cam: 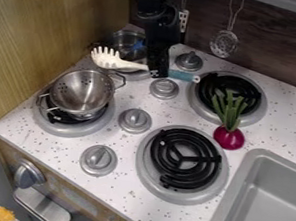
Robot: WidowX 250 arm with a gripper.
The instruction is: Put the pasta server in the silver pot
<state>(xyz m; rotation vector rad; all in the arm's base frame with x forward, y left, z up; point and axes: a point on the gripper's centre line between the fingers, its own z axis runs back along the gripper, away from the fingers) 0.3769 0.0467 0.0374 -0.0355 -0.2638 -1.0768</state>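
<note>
Black two-fingered claw (158,73) was gripping the teal-ended handle of the white, toothed pasta server (113,60) above the speckled white stovetop (64,158). The server's head crossed in front of the round, silver metal pot (122,41); whether they touched, I couldn't tell. A round metal colander (80,92) sat nearby.

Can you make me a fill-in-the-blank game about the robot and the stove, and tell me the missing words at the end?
1. The gripper that holds the pasta server is the colour ____.
2. The strainer has lots of little ____ in its sides.
3. The leaves of the onion are the colour ____.
4. On the speckled stove top, I can count ____ grey knobs.

Missing words: black; holes; green; four
</note>
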